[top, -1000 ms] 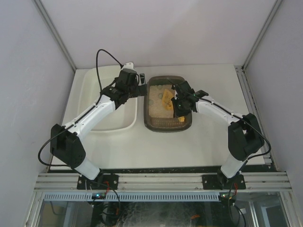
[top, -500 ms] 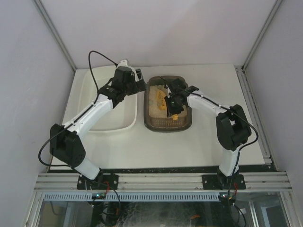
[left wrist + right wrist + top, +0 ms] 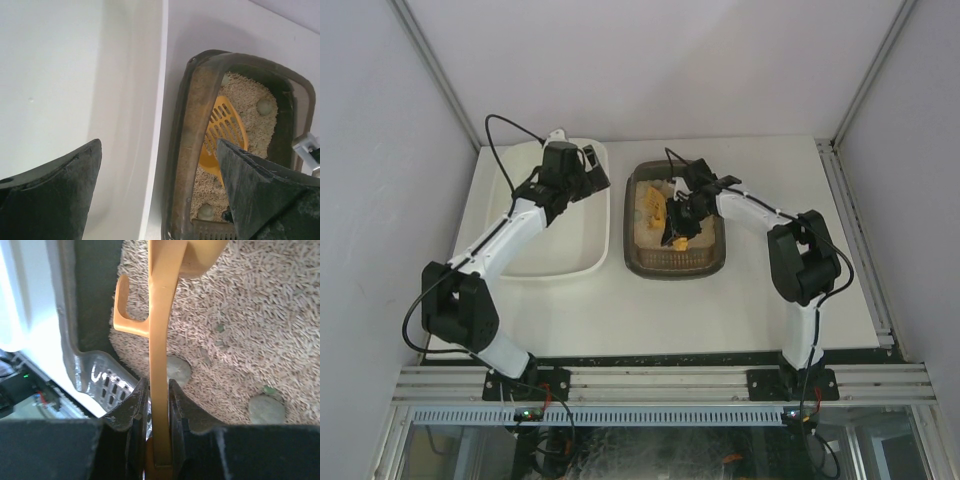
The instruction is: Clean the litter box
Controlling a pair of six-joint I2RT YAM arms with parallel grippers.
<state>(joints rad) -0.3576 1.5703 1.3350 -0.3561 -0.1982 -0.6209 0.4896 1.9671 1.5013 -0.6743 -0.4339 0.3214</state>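
The litter box (image 3: 675, 268) is a dark brown tray of beige litter right of centre. My right gripper (image 3: 677, 226) hangs inside it, shut on the handle of a yellow slotted scoop (image 3: 653, 205). In the right wrist view the fingers (image 3: 137, 405) pinch the scoop handle (image 3: 160, 335) just above the litter, with grey clumps (image 3: 177, 371) lying nearby. My left gripper (image 3: 588, 166) is open over the far right corner of the white tub (image 3: 560, 262). The left wrist view shows its gripper (image 3: 159, 150) holding nothing, the litter box rim (image 3: 192, 125) and scoop head (image 3: 222, 130) below.
The white tub (image 3: 75, 75) stands directly left of the litter box, with a narrow gap between them. Another grey clump (image 3: 266, 408) lies in the litter. Grey walls enclose the table on three sides. Both arm bases sit at the near edge.
My left gripper has drawn back from the litter box's left edge to over the tub's far corner. My right gripper has carried the scoop leftward inside the litter box.
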